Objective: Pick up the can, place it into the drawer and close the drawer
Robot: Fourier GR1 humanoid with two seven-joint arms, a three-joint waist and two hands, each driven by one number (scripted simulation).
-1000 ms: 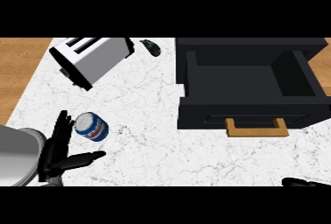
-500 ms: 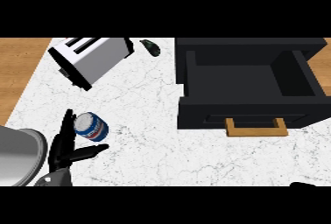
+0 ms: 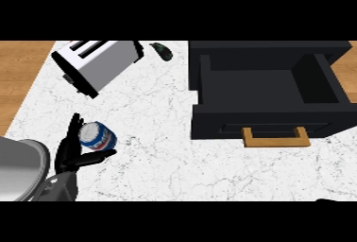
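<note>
Well left of the open black drawer (image 3: 268, 94): a short cylindrical can (image 3: 97, 136), blue, white and red label, silvery top, standing on the white marbled surface (image 3: 167, 156). Cupped by the black left hand (image 3: 73, 150), fingers up along its far left side, thumb reaching under its near side, not yet closed round it. Boxy drawer, tan handle. Silver toaster (image 3: 97, 61) farther left. Right hand cut off at the lower edge, state impossible to tell.
</note>
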